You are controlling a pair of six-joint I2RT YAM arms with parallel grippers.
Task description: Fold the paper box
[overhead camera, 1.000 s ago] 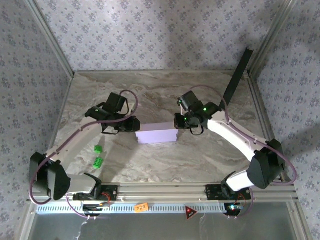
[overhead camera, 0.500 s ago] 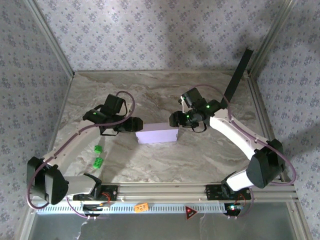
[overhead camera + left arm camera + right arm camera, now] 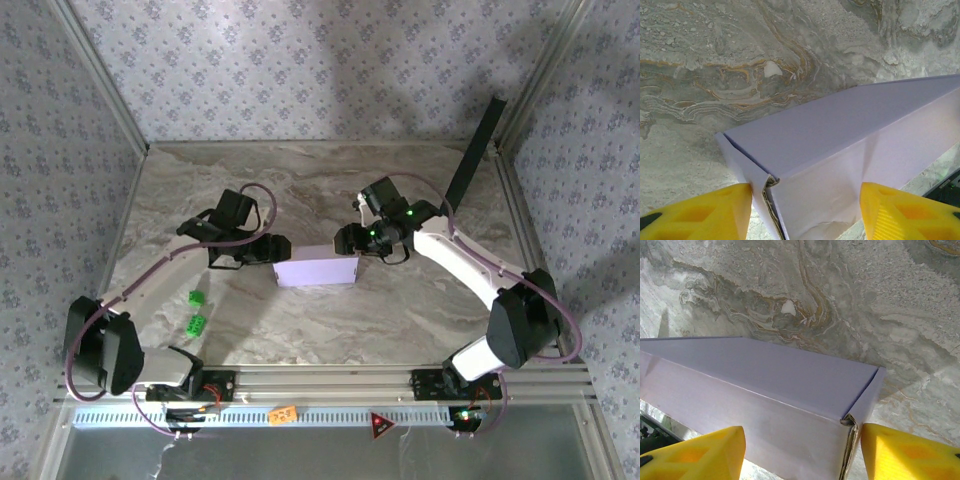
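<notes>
Both tools have opened since a second ago. The left tool (image 3: 271, 250) stands wide at the 9 o'clock end of the paper box (image 3: 315, 271), and the right tool (image 3: 351, 241) stands wide at its 2 o'clock corner. The box lies closed mid-surface (image 3: 330, 190). Folding looks nearly finished; the end flaps perhaps need pressing.

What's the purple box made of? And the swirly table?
The paper box looks like thin cardboard, matte lavender: its corner edge shows brownish layers. The table looks like marble, grey with orange veins, though it may be a printed surface.
</notes>
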